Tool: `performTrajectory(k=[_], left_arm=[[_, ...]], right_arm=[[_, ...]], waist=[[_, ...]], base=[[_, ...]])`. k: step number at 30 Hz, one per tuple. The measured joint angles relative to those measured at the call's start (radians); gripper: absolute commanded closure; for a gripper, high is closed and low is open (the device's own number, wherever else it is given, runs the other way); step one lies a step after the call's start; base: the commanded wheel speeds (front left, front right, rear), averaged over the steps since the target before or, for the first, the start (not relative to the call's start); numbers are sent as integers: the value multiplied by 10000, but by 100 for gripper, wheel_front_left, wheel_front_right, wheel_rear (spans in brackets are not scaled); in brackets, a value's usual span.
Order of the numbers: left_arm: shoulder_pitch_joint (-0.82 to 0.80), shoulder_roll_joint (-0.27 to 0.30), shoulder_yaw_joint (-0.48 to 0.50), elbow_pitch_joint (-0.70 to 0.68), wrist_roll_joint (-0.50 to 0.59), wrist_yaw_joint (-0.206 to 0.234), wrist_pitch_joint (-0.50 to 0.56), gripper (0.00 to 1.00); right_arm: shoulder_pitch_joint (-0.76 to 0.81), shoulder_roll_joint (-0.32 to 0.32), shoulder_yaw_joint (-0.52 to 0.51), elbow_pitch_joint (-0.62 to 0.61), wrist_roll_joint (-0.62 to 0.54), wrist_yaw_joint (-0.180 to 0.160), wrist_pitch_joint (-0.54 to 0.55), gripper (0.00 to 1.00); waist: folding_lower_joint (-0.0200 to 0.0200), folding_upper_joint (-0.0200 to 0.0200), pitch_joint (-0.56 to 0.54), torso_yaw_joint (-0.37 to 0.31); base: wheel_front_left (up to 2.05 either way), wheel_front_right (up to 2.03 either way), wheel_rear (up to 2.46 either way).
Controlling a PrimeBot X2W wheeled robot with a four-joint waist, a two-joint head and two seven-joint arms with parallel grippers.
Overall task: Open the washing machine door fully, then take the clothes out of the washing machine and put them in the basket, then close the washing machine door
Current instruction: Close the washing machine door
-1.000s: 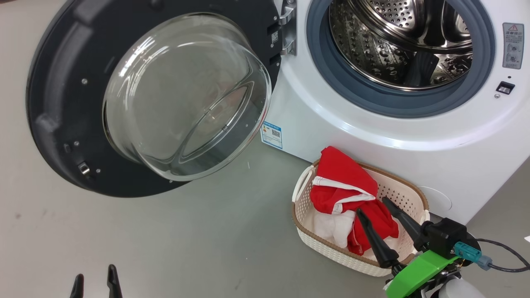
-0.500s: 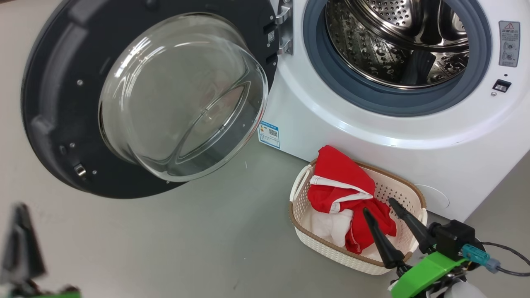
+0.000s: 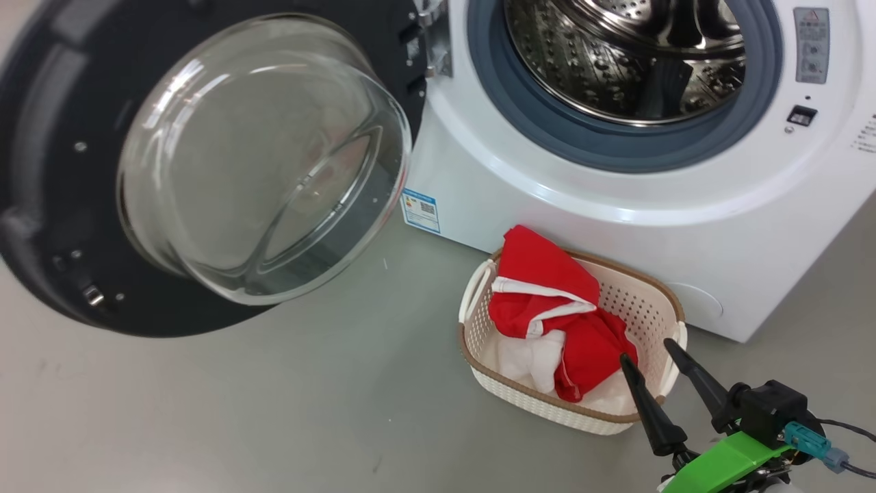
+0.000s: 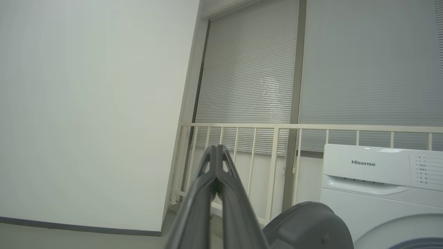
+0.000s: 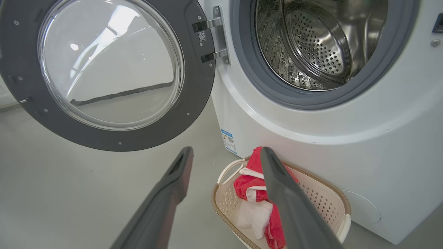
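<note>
- I see washing machine door point(image 3: 41, 171) swung wide open, left of washing machine point(image 3: 616, 226).
- Red clothes point(image 3: 547, 287) lie in basket point(image 3: 636, 301) on floor point(image 3: 274, 411), just in front of machine.
- R gripper point(image 3: 647, 349) spread wide, empty, tips above basket's near rim.
- L gripper point(image 4: 216, 152) pinched shut on nothing, facing wall point(image 4: 86, 103) w/ railing point(image 4: 273, 155).

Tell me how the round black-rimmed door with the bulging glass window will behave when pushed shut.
The round black-rimmed door probably swings as one rigid piece about its metal hinge. Its thick glass bowl suggests it is fairly heavy. Its glossy face may be slippery.
</note>
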Motion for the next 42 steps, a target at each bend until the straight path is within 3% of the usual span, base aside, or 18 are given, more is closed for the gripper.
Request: performTrajectory(k=[8, 13, 20, 29, 42], left_arm=[[-1728, 1273, -173, 3241, -2715, 0, 602, 100], [-2692, 1825, -464, 5279, -4406, 0, 2612, 100], [-3197, 2234, -961, 7156, -5561, 2, 5394, 100], [-3175, 2242, -1701, 7451, -6197, 2, 7735, 100], [-2448, 2290, -2023, 6817, -6736, 12, 8748, 100]], right_arm=[[-10, -19, -77, -50, -180, -2, 0, 0], [-17, -35, -115, -67, -182, -2, 0, 0], [-22, -65, -115, -82, -196, 0, 0, 0], [-23, -159, -151, -98, -199, -2, 0, 0], [-22, -150, -144, -119, -207, -2, 0, 0]], waist=[[0, 0, 362, -416], [0, 0, 543, -629], [0, 0, 685, -855], [1, 0, 748, -1014], [0, 0, 605, -1267]], base=[[0, 0, 0], [0, 0, 0], [0, 0, 0], [0, 0, 0], [0, 0, 0]])
